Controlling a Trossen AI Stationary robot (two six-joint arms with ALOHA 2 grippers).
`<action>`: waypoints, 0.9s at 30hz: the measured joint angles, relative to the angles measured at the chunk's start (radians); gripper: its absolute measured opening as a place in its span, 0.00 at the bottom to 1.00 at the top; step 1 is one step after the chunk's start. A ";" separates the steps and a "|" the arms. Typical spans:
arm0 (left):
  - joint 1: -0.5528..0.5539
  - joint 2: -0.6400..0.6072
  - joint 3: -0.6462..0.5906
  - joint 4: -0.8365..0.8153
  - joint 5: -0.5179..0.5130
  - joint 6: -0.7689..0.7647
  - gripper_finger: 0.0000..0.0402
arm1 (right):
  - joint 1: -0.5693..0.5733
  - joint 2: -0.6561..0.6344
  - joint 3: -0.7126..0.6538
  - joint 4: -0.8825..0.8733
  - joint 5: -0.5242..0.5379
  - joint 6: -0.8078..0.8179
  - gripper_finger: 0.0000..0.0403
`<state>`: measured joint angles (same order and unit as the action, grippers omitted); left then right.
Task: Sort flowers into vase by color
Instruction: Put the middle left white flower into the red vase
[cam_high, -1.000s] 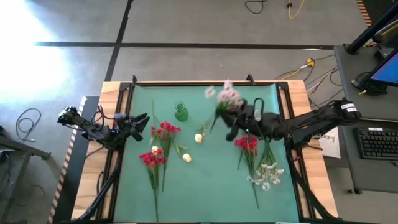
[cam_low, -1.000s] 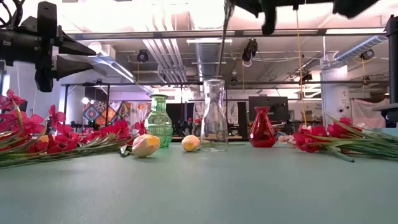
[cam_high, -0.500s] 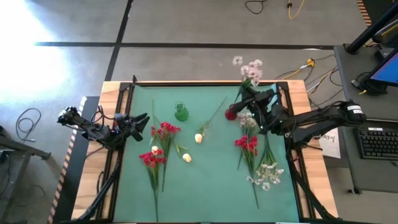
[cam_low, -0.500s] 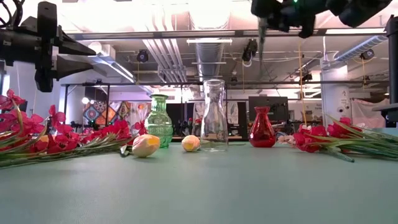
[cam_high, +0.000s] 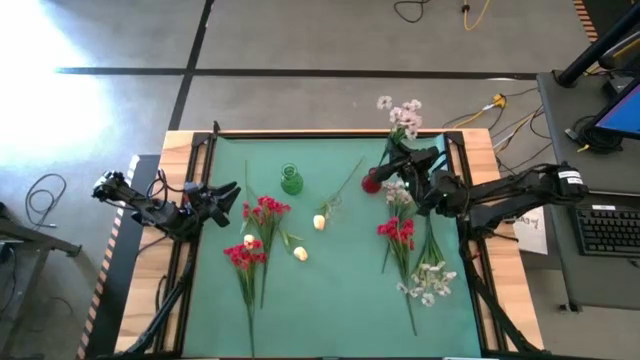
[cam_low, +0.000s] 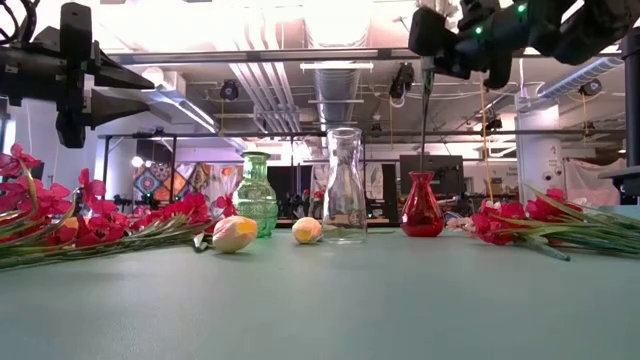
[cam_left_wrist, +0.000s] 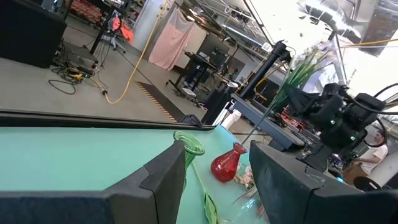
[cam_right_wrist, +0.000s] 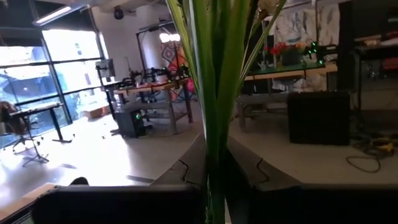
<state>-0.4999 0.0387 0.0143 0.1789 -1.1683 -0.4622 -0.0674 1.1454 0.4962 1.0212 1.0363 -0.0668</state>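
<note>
Flowers lie scattered over the green mat (cam_high: 330, 290): nearest its front edge, toward the right, a white small-blossom spray (cam_high: 428, 281), and toward the left a red blossom cluster (cam_high: 244, 256). Farther in lie three cream-yellow rosebuds (cam_high: 300, 253), a second red cluster (cam_high: 267, 208) on the left and a third red cluster (cam_high: 398, 231) on the right. Toward the far edge stand a green vase (cam_high: 291, 181), a clear glass bottle vase (cam_low: 345, 187) and a red vase (cam_high: 371, 184). My right gripper (cam_high: 400, 160) hangs over the red vase near the far right corner, its fingers clamped together on the green stem of a pale pink flower spray (cam_high: 402, 111), whose blossoms reach beyond the far edge while the stem points down at the vase mouth. My left gripper (cam_high: 228, 194) waits at the left edge, its fingers apart and holding nothing.
</note>
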 joint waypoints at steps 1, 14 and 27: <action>0.000 0.000 0.000 0.000 0.000 0.000 0.42 | -0.004 0.000 -0.005 0.001 -0.001 0.007 0.07; 0.000 0.000 0.000 -0.001 -0.001 0.000 0.42 | -0.014 0.001 -0.016 -0.011 -0.015 0.045 0.07; 0.000 0.000 0.000 -0.001 -0.002 0.000 0.42 | -0.015 0.001 -0.016 -0.099 -0.015 0.111 0.07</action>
<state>-0.5000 0.0387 0.0143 0.1780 -1.1698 -0.4618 -0.0822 1.1465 0.4797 0.9219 1.0211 0.0444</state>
